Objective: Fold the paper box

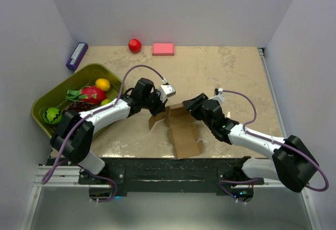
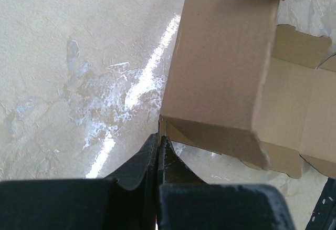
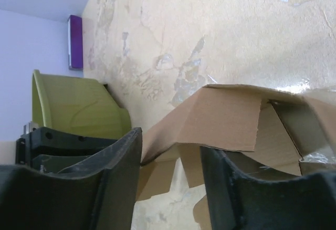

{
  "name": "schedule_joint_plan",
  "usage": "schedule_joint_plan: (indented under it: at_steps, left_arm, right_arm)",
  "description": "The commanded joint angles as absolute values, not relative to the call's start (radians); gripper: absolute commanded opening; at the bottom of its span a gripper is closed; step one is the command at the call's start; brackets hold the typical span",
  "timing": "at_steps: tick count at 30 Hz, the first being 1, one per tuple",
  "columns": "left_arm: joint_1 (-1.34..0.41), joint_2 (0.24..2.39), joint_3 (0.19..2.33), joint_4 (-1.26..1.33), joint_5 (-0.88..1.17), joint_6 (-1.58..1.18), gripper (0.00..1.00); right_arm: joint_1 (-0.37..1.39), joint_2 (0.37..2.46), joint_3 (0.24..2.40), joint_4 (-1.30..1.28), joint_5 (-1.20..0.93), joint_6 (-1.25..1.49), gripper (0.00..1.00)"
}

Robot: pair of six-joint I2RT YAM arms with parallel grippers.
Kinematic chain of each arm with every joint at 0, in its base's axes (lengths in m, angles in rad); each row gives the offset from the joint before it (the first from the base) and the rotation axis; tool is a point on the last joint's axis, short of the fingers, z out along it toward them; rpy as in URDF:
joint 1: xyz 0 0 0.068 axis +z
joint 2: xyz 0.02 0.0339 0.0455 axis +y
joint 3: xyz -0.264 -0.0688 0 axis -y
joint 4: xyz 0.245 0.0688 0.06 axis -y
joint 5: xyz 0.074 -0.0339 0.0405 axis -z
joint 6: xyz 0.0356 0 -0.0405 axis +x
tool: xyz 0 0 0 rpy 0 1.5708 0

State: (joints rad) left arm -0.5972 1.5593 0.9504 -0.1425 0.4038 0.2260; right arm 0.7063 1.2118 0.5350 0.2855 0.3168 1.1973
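I judge the paper box [image 1: 181, 127] about half-formed at the middle of the bench [image 1: 231, 77]: some walls stand, but the near flaps lie flat and unfolded. My left claw [image 2: 159, 135] is pressed shut at a box corner; I cannot tell whether it pinches card. My right claw [image 3: 170, 154] straddles a raised wall, partly spread and not gripping.

We see a beige marbled table [image 1: 226, 72]. At its far edge lies a small red fruit [image 1: 135, 45] and, near it on the right, a pink block [image 1: 163, 49]. A purple box [image 1: 76, 55] lies at the far left corner. Near it stands a green bin [image 1: 55, 89] with toy fruits: an orange one [image 1: 103, 84], a red one [image 1: 93, 94] and a striped green one [image 1: 52, 115].
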Motion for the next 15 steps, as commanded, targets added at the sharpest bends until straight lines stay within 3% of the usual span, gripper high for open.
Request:
schedule_joint_plan:
  at_steps: [1, 7, 11, 12, 14, 15]
  left_arm:
    - [-0.604, 1.545, 0.943, -0.110, 0.400, 0.238, 0.00]
    - [-0.604, 1.545, 0.946, -0.110, 0.394, 0.235, 0.00]
    - [-0.604, 1.545, 0.962, -0.112, 0.390, 0.213, 0.01]
    - [-0.603, 1.537, 0.965, -0.112, 0.381, 0.206, 0.14]
    - [-0.603, 1.522, 0.969, -0.109, 0.371, 0.198, 0.26]
    - [-0.603, 1.497, 0.968, -0.100, 0.361, 0.195, 0.37]
  right_arm:
    - [0.707, 1.227, 0.519, 0.368, 0.298, 1.192, 0.45]
    - [0.707, 1.241, 0.497, 0.400, 0.302, 1.203, 0.30]
    - [0.709, 1.247, 0.491, 0.419, 0.324, 1.227, 0.14]
    - [0.709, 1.250, 0.489, 0.419, 0.327, 1.235, 0.12]
    - [0.709, 1.256, 0.486, 0.417, 0.348, 1.262, 0.08]
    - [0.709, 1.256, 0.482, 0.419, 0.353, 1.275, 0.04]
